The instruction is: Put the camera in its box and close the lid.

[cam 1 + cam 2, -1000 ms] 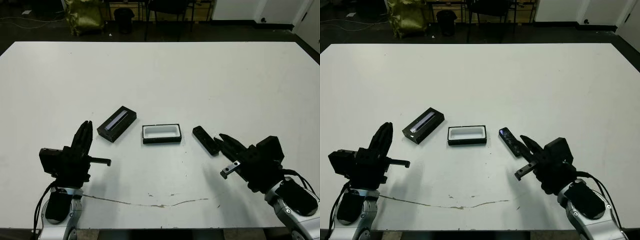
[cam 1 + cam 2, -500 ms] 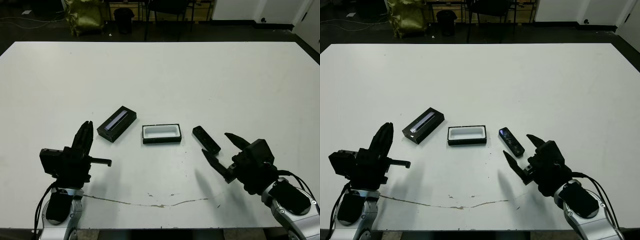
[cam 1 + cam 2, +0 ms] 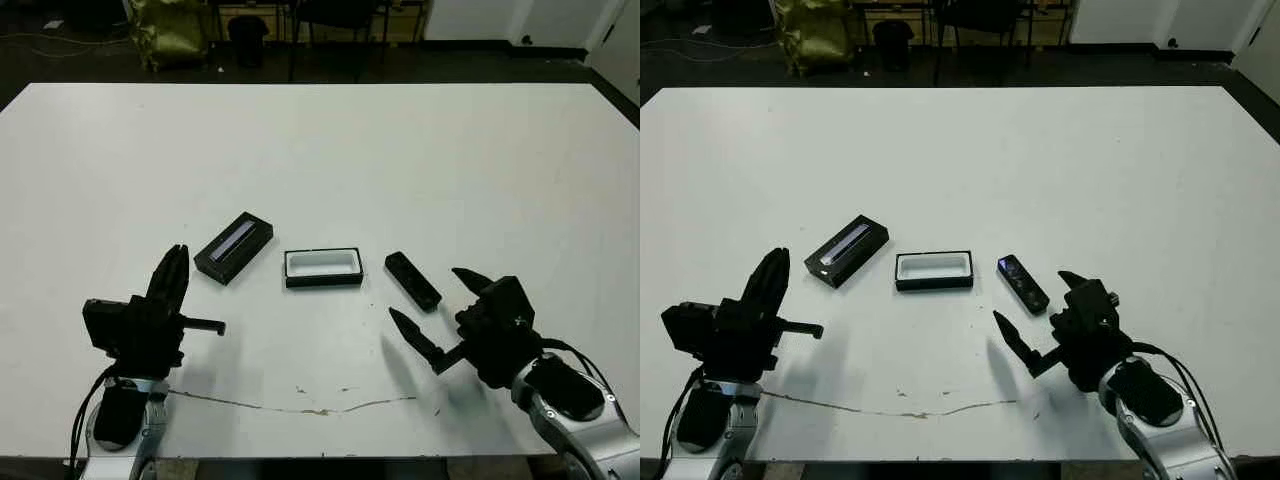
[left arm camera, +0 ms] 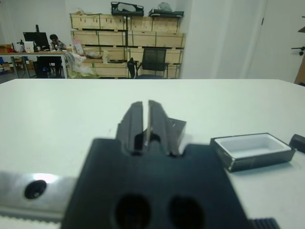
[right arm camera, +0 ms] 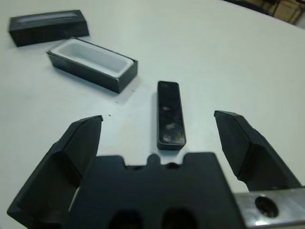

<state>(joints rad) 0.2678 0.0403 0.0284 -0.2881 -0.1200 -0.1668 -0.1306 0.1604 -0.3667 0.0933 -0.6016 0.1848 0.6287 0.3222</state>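
Three items lie in a row on the white worktop (image 3: 400, 150). Left end effector (image 3: 172, 275) hovers near the front edge, fingers pressed together, holding nothing. Lid (image 3: 234, 247) sits just beyond it, angled, stripe up. Box (image 3: 323, 267) is next, open, white lining showing, nothing inside. Camera (image 3: 412, 280) lies flat to the box's right, apart from it, set diagonally. Right end effector (image 3: 438, 308) sits just short of the camera, fingers spread wide, not touching it.
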